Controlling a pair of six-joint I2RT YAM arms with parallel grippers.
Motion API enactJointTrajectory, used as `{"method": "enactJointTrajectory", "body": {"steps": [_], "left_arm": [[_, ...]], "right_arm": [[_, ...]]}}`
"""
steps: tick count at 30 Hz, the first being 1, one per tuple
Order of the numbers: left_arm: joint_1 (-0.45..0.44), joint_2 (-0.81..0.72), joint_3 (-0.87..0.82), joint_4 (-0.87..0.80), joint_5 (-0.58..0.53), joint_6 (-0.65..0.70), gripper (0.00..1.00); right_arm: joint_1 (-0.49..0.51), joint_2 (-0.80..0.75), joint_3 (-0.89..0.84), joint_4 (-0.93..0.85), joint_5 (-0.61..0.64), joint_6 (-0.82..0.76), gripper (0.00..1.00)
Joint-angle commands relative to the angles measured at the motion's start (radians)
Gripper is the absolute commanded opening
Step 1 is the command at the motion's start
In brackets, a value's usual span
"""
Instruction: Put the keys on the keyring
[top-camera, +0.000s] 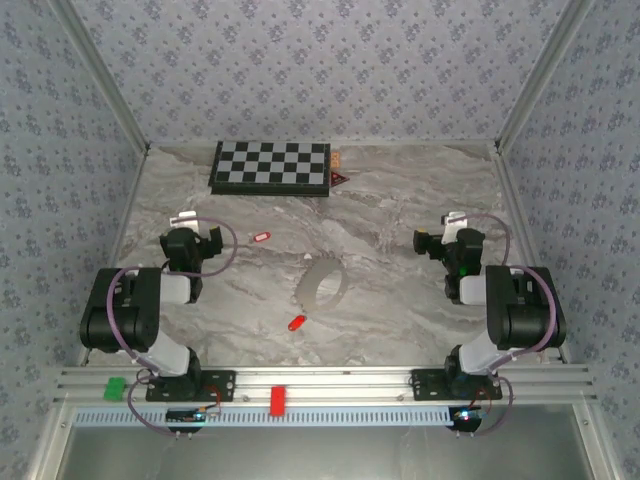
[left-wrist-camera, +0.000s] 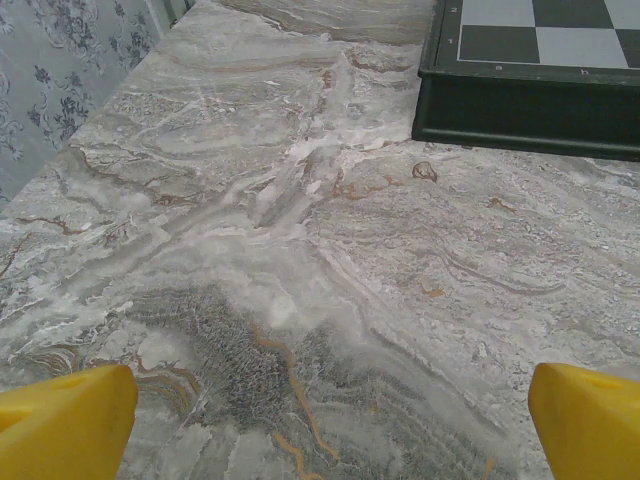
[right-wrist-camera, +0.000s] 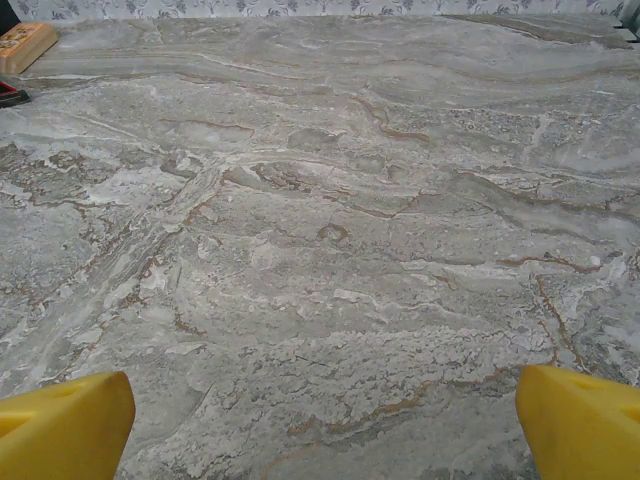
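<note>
The keyring lay near the middle of the table, roughly halfway between its left and right edges. That spot looked chosen so either arm could reach it. Neither of the keys was on it. One key lay loose in the left half of the table, about midway between the near and far edges and near the left arm's wrist. The other key lay closer to the near edge, just beside the ring on its near-left side; whether it touched the ring could not be told. With both keys flat on the marble and nothing threaded, the task appeared not yet begun. The arms sat folded back on their own sides, well apart from the ring, which read as a waiting posture rather than a reach. A chessboard sat against the far edge, left of centre, out of the way of the work. The left gripper was spread wide, its yellow fingers at the two lower corners of the left wrist view with only bare marble between them. It held nothing and touched nothing. The right gripper stood equally wide over bare table, its fingers likewise empty and clear of the surface as far as could be seen.
</note>
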Motion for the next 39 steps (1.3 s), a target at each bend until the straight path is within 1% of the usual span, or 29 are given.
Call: {"method": "enactJointTrajectory", "body": {"steps": [1, 36, 37, 39], "left_arm": [[0.004, -0.005, 0.014, 0.028, 0.015, -0.002, 1.0], [0.004, -0.004, 0.014, 0.027, 0.016, -0.003, 1.0], [0.004, -0.005, 0.014, 0.027, 0.015, -0.004, 1.0], [0.005, -0.007, 0.012, 0.029, 0.017, -0.004, 1.0]], "right_arm": [[-0.001, -0.013, 0.016, -0.003, -0.01, -0.011, 0.99], [-0.003, -0.013, 0.018, -0.006, -0.01, -0.006, 0.99], [-0.004, -0.012, 0.018, -0.006, -0.008, -0.007, 0.99], [0.002, -0.012, 0.026, -0.015, 0.054, 0.006, 0.99]]}}
